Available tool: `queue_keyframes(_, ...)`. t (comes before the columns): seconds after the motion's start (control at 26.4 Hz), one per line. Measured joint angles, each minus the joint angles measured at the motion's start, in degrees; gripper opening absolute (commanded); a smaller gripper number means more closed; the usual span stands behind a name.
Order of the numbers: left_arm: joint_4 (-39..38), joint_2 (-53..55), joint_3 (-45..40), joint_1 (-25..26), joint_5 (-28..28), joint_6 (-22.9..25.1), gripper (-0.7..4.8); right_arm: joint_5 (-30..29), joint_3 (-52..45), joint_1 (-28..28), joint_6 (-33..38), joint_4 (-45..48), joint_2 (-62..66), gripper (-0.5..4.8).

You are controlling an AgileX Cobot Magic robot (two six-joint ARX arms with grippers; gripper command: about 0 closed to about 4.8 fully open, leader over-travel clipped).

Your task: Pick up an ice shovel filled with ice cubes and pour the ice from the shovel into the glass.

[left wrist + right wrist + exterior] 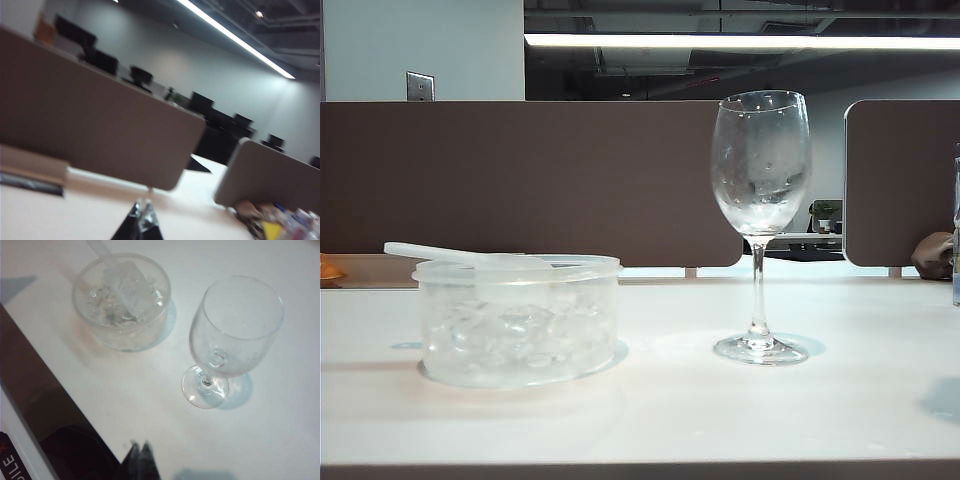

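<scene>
The left gripper is showing only as dark fingertips pressed together, w/ nothing between them, hanging above the tabletop and pointing out toward the brown divider panels at its far edge; no task item is showing in that wrist view. The right gripper is also pressed together and empty, hovering over bare tabletop near the front edge, w/ the dark strip along that edge just beside it. Neither gripper is appearing in the exterior view.

From the right gripper outward: the glass is standing upright nearest, foot on the tabletop, bowl fogged and droplet-marked, no ice in it. Farther out and well apart from the gripper, the round clear tub is sitting w/ ice cubes filling it. The ice shovel is lying across the tub, bowl resting on the ice w/ cubes in it, handle sticking out past the rim on the side away from the glass.

In the exterior view the tub is on the left, the glass on the right, apart, w/ a clear gap of tabletop between them. Nothing is standing between right gripper and glass. Open tabletop is lying in front of both items; the panels are closing off the far edge.
</scene>
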Motion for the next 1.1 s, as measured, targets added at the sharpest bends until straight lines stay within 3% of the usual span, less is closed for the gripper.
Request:
queue_keyframes(0.19, -8.28, 2.27, 17.31, 0.0, -6.88, 6.99, -0.02, 0.02, 0.0, -0.02, 0.0, -0.02, 0.0, 0.0)
queue_keyframes(0.3, -13.51, 11.61, 31.36, 0.0, -9.75, 11.32, -0.02, 0.0, 0.0, -0.02, 0.0, -0.02, 0.0, 0.0)
queue_keyframes(0.42, -18.05, 20.55, 36.46, 0.0, -10.05, 14.23, 0.05, 0.0, 0.0, -0.02, 0.0, -0.02, 0.0, 0.0)
queue_keyframes(0.53, -20.24, 27.76, 35.74, 0.0, -9.4, 14.49, 0.3, 0.02, 0.0, -0.02, 0.0, -0.02, 0.02, 0.0)
queue_keyframes(0.64, -23.21, 35.41, 34.82, 0.0, -7.28, 11.02, 0.33, 0.02, 0.0, -0.02, 0.0, -0.04, 0.02, 0.0)
queue_keyframes(0.76, -23.21, 43.3, 33.16, -0.02, -6.58, 2.4, 0.59, 0.0, 0.0, -0.02, 0.0, 0.0, 0.02, 0.0)
queue_keyframes(0.87, -23.04, 49.59, 30.21, -0.02, -6.05, -0.94, 0.59, 0.0, 0.0, 0.0, 0.0, 0.0, 0.04, 0.0)
queue_keyframes(1.1, -12.74, 54.38, 20.57, -0.04, -4.13, -6.82, 0.58, 0.02, 0.0, -0.02, 0.0, 0.0, 0.07, 0.0)
